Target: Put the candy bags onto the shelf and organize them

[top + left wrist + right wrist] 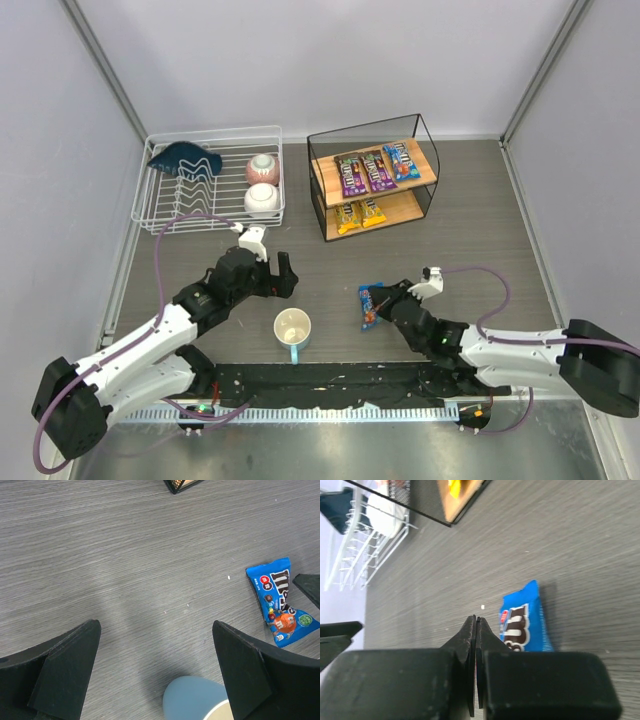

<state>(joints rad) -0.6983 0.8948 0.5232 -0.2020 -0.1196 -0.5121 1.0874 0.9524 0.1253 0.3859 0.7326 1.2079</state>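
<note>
Right gripper (475,622): jaws pressed flat together, nothing between them. Its tips sit just beside the loose blue bag (525,625), off the bag's left edge in the wrist view; can't tell whether they touch it. The bag lies flat on the table (470,220), printed side up, in front of the shelf (405,206) and well apart from it, with the mug (293,328) near on its left in the top view. Left gripper (156,630): wide open, holding nothing, fingers (65,672) spread over the tabletop and pointing toward the blue bag (the bag shows at the right edge of its wrist view, the mug rim at the bottom, a shelf corner at the top). The two grippers face each other across the bag and mug, well apart. Shelf load: the upper board has two purple bags (351,175) side by side, then a second blue bag (402,160) to their right, all lying flat. The lower board has two yellow bags (347,217) side by side at its left end. That makes five bags on the shelf and one on the table. A white dish rack (220,200) stands left of the shelf at the back, with two round bowls (263,168) and a dark blue item (185,158) in it; what that item is I can't tell.
</note>
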